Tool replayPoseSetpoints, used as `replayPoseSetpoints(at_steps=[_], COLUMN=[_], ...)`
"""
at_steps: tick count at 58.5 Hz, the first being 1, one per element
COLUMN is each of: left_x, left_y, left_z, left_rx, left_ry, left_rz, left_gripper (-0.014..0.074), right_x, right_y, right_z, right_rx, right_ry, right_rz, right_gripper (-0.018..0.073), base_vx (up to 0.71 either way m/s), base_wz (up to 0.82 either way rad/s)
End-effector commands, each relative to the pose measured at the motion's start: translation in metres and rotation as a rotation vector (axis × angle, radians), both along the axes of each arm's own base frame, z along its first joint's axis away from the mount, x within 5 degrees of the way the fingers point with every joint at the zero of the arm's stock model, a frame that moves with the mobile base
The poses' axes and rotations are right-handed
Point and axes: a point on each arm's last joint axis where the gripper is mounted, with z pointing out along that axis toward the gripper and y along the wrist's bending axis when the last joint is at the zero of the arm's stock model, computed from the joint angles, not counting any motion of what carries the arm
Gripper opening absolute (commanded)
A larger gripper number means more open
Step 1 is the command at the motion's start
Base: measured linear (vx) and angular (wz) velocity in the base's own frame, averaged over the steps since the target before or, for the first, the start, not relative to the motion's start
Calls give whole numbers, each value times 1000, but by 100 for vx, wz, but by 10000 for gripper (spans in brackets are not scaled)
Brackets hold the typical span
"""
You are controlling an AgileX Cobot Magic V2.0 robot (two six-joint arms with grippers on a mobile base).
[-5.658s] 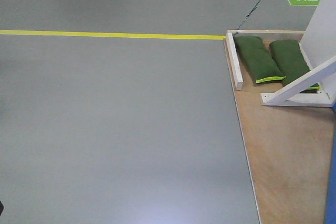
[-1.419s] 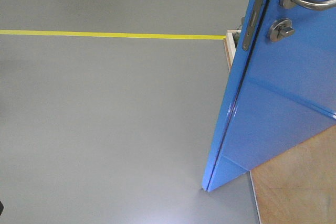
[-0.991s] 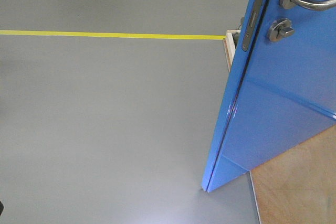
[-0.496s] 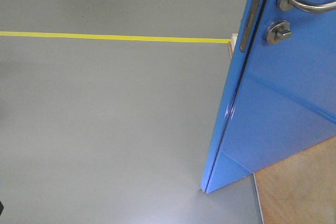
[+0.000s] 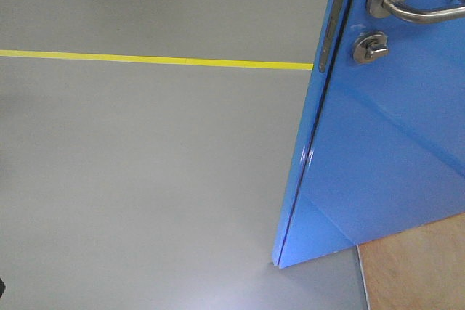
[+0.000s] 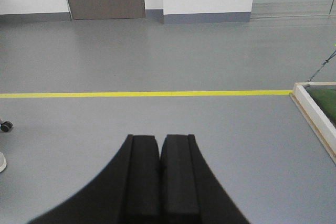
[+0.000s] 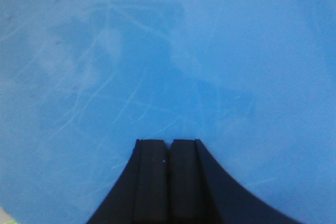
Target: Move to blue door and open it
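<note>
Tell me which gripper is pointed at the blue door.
The right gripper: the blue door fills its wrist view beyond the shut jaws. The left gripper points at grey floor and a yellow line instead.

Body seen: left jaws, right jaws. Alike: matte black, two flat rectangular pads (image 6: 144,177), outer sides flaring in curves.
</note>
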Motion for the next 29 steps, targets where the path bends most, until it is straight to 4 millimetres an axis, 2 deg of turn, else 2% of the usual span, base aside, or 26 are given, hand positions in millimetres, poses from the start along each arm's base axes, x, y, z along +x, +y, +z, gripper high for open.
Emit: replayPoseSetpoints(at_steps=[1,29], left_x=[0,0], left_y=[-1,-1], left_z=[17,17], left_rx=[-10,-10], left_ry=[-122,-122], left_rz=[-11,-11], left_gripper=[73,73], right_x=[-11,-11], right_y=[-4,-4], right_z=[22,22], right_rx=[9,9], right_ry=[-116,-116], right_rz=[-43,-43], right_gripper=[12,12], base_vx=[21,23], base_wz=[2,1])
